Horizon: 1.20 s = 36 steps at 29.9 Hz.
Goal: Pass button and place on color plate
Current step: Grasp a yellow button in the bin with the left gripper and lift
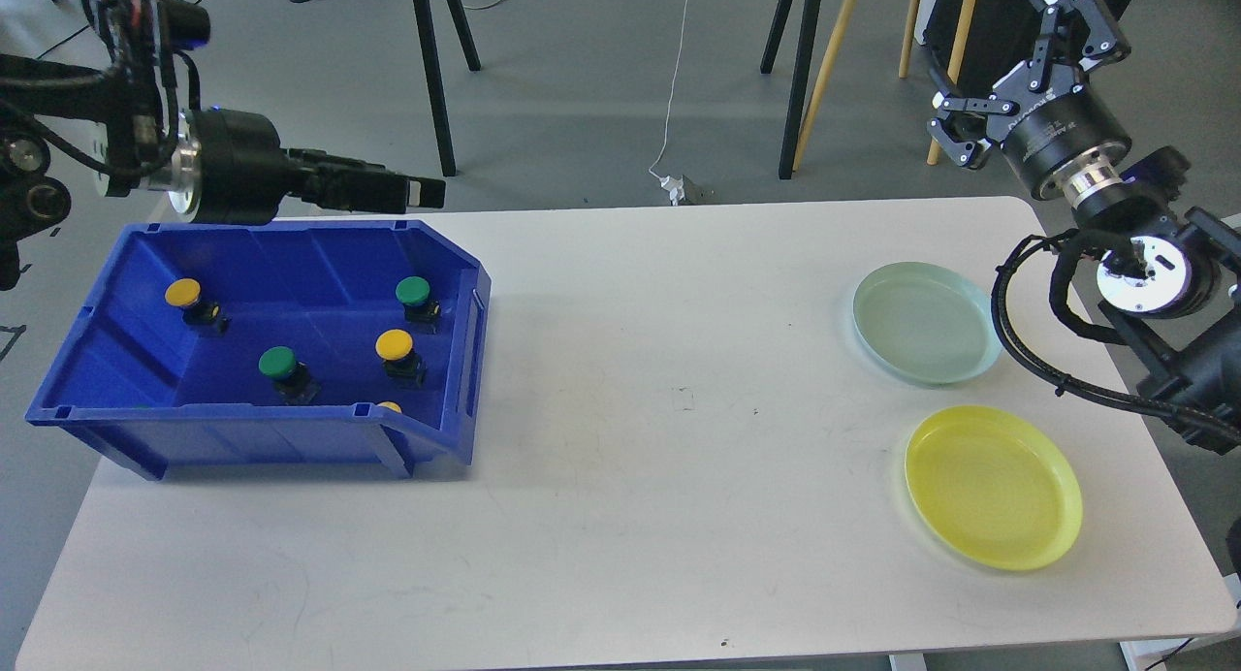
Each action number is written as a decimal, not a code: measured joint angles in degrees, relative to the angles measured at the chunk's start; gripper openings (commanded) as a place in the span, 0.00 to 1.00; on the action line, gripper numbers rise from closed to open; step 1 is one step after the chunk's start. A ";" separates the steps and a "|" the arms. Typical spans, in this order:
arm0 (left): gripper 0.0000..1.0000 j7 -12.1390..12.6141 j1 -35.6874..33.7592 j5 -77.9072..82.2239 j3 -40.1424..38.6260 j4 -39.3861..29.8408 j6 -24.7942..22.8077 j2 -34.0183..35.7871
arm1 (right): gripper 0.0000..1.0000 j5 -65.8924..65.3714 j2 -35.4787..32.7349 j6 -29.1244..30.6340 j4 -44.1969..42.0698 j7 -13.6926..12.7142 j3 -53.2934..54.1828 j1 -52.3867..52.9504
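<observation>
White worktop (620, 380) is sitting mostly bare, buttons (395, 344) all waiting in the blue bin (456, 361), both plates (994, 487) empty; right gripper (1028, 79) jaws hanging spread, left gripper (427, 192) jaws pressed together, nothing started yet

White table (640, 477): blue bin (291, 264) (left); 2 plates (926, 324).

Grey floor (601, 79) is showing behind the white counter (620, 516), black stand legs (436, 70) and wooden legs (824, 79) standing around, plus a white cable (676, 89) trailing down to a plug (679, 188).
</observation>
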 measured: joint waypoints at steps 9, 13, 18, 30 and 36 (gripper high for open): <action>1.00 -0.01 4.53 4.32 11.72 15.85 2.79 -14.73 | 1.00 0.04 -2.89 -0.01 2.05 0.01 0.46 -3.41; 1.00 -0.01 7.01 4.39 12.03 21.07 3.16 -17.19 | 1.00 0.04 -3.96 0.08 2.47 0.04 0.49 -4.08; 0.99 0.01 9.70 5.50 12.06 25.45 3.30 -19.67 | 1.00 0.04 -4.17 0.18 2.53 0.07 0.50 -4.22; 0.98 0.01 13.80 6.78 11.96 28.96 3.48 -20.59 | 1.00 0.04 -4.16 0.18 2.52 0.09 0.15 -4.80; 0.93 0.00 14.29 6.78 11.97 30.47 3.39 -22.18 | 1.00 0.01 -4.16 0.35 2.51 0.09 0.18 -5.67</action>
